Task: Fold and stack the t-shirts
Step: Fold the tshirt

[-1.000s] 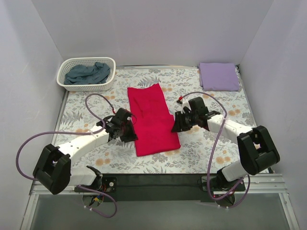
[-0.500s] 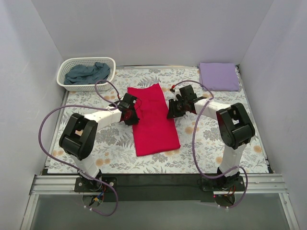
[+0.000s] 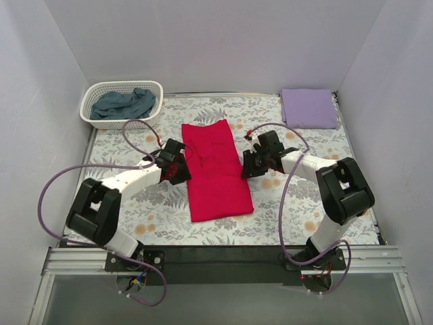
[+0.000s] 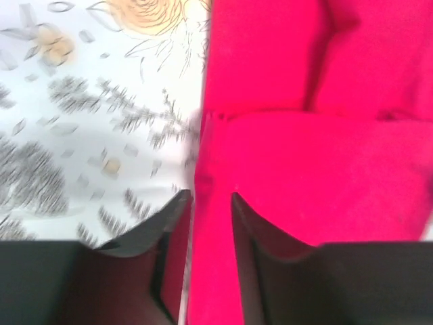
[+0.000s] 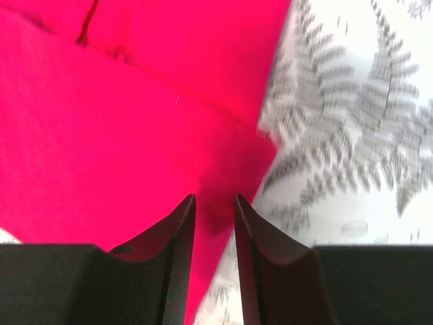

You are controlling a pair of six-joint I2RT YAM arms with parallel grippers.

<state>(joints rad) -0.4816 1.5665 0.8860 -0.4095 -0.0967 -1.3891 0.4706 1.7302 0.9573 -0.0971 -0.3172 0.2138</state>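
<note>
The crimson red t-shirt [image 3: 213, 169] lies folded into a long strip in the middle of the table. My left gripper [image 3: 177, 162] sits low at its left edge. In the left wrist view its jaws [image 4: 210, 196] stand narrowly apart over the red cloth [image 4: 304, 135] edge. My right gripper [image 3: 252, 162] sits at the right edge. Its jaws [image 5: 214, 198] are also narrowly apart, over the edge of the red cloth [image 5: 122, 122]. The lavender t-shirt [image 3: 308, 108] lies folded at the back right. The blue-grey t-shirt [image 3: 124, 103] is crumpled in a basket.
A white basket [image 3: 92, 115] stands at the back left corner. The floral table covering [image 3: 291, 217] spans the table. White walls close in the left, back and right sides. Purple cables loop off both arms.
Both grippers slid away from me along the shirt's long edges, then came back a little. The left jaws narrowed, then widened. The red shirt stayed flat in place.
</note>
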